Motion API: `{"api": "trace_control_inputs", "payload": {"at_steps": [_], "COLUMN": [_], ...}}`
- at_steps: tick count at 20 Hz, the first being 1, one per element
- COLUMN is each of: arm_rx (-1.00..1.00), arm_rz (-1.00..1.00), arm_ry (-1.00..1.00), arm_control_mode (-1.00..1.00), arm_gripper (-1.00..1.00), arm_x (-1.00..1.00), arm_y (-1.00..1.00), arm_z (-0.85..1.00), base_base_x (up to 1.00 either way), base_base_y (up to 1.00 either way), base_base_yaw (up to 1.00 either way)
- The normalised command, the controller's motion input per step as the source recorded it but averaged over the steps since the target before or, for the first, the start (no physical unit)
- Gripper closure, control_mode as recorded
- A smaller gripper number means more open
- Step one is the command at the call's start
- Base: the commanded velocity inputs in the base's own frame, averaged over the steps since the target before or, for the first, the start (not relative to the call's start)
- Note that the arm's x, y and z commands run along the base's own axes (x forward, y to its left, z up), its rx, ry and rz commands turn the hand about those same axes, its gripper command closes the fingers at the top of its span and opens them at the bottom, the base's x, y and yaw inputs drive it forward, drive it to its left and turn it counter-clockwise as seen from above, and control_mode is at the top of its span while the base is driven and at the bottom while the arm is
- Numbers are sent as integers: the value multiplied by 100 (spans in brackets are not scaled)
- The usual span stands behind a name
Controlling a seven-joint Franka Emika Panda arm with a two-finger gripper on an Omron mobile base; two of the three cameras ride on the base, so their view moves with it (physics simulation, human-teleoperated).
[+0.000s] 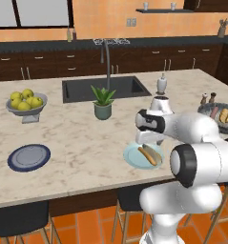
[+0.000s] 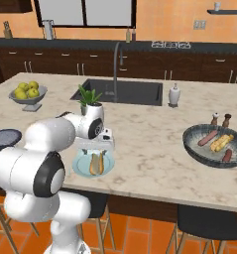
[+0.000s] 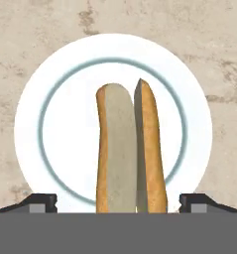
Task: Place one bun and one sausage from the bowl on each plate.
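Observation:
One bun (image 3: 127, 149), split along its length, lies on the pale light blue plate (image 3: 35, 99) near the counter's front edge. My gripper (image 3: 119, 204) hovers just above it, open, its fingertips (image 3: 40, 203) standing wide on either side of the bun and clear of it. The base views show the same bun (image 1: 150, 155) (image 2: 95, 163) on the plate (image 1: 129, 155) (image 2: 78, 166) under the gripper (image 1: 146, 139) (image 2: 97, 149). The dark grey bowl (image 2: 192, 144) (image 1: 215, 125) at the right holds two sausages (image 2: 207, 138) (image 2: 227, 156) and a bun (image 2: 222, 142). The dark navy plate (image 1: 28, 157) (image 2: 3, 137) lies bare at the left.
A pedestal bowl of yellow-green fruit (image 1: 25, 104) stands at the back left. A potted plant (image 1: 103, 102) sits in front of the sink (image 1: 106, 88). A soap dispenser (image 2: 174, 94) and two shakers (image 2: 220, 119) stand behind the bowl. Stools stand below the counter's front edge.

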Motion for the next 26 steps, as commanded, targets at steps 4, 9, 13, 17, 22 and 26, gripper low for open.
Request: {"api": "trace_control_inputs", "payload": {"at_steps": [4, 9, 13, 17, 22, 26], "arm_rx": [-15, -2, 11, 0, 0, 0], "arm_rz": [0, 0, 0, 0, 0, 0], "arm_ry": [0, -5, -17, 0, 0, 0], "arm_control_mode": [-100, -100, -100, -100, 100, 100], "arm_gripper": [-100, -100, -100, -100, -100, -100], "arm_x": [-97, -100, -100, -4, 0, 0], "arm_y": [44, 30, 3, 0, 0, 0], "arm_z": [97, 71, 10, 0, 0, 0], "base_base_x": [0, 0, 0, 0, -3, -2], "base_base_y": [0, 0, 0, 0, -50, -100], "base_base_yaw": [0, 0, 0, 0, 1, 0]}}
